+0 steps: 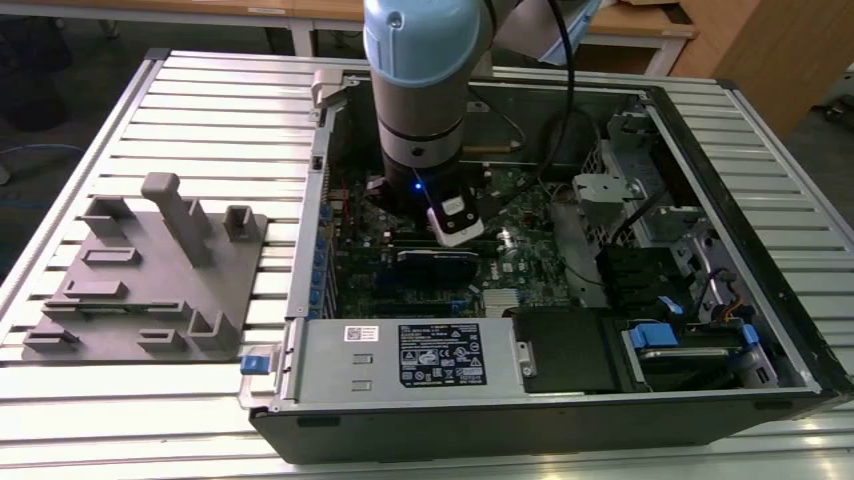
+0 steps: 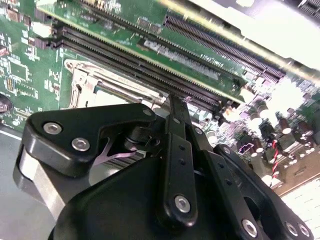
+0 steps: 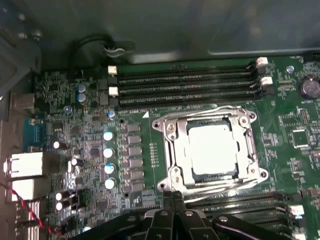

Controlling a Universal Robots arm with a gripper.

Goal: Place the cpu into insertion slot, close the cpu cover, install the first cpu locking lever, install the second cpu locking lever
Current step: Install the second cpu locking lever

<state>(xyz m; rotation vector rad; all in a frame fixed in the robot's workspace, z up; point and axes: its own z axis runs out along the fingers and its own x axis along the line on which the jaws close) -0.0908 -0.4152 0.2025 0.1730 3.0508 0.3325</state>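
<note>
The robot arm reaches down into an open black computer case (image 1: pixel 747 385) lying on a slatted metal table (image 1: pixel 214 90), with its black gripper (image 3: pixel 172 200) low over the green circuit board (image 3: pixel 150 150). In the first wrist view the small flat square cpu (image 3: pixel 212 149) with its pale silver-grey metal top sits inside the square insertion slot (image 3: pixel 181 131), and the thin silver metal cpu cover (image 3: pixel 172 165) lies flat around it, its large window framing the chip. Thin metal locking levers (image 3: pixel 220 189) run along the socket's edge nearest the gripper — whether they are latched cannot be told. The gripper's black fingers are drawn together to a narrow tip just beside that edge of the cover; nothing is seen between them, and whether the tip touches a lever cannot be told.

Long black memory slots (image 3: pixel 185 82) lie along the far side of the socket, toward the case wall, and more run on the near side under the gripper's linkage.

In the second wrist view the same narrow tip (image 2: pixel 176 107) points at the socket frame (image 2: pixel 95 82).

On the table by the exterior view's left edge rests a grey fixture tray (image 1: pixel 140 290) with upright posts — well apart from the case
</note>
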